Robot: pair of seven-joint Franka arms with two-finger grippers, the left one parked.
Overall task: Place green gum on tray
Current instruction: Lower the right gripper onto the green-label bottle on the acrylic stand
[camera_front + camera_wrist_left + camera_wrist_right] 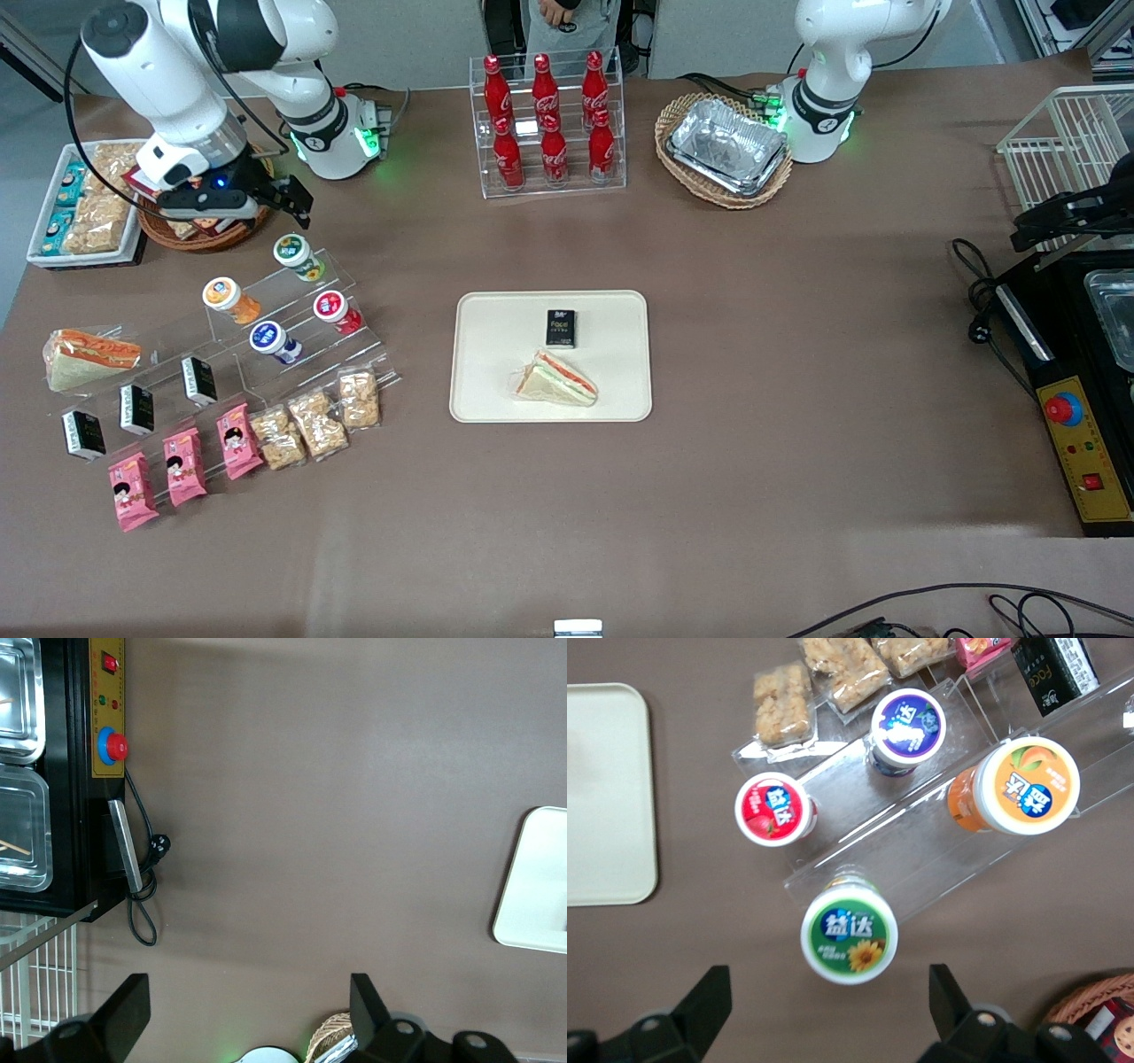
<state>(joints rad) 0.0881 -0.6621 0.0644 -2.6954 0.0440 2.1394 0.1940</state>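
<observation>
The right arm's pincer point(829, 1001) hangs spread wide above the small green-lidded cylindrical gum bottle point(849, 935), touching nothing. That bottle stands on the top step of the clear acrylic stepped rack point(266, 332), farther from the front camera than the red-lidded bottle point(333, 309). The flat cream rectangular tray point(483, 354) lies mid-surface, carrying a wrapped triangular sandwich point(555, 379) and a small black box point(560, 328).

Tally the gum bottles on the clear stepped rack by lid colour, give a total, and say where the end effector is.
Green gum: 1
Orange-lidded gum bottle: 1
Red-lidded gum bottle: 1
Blue-lidded gum bottle: 1
Total: 4
The tray holds no gum yet. The end effector hangs open above the green gum.
</observation>
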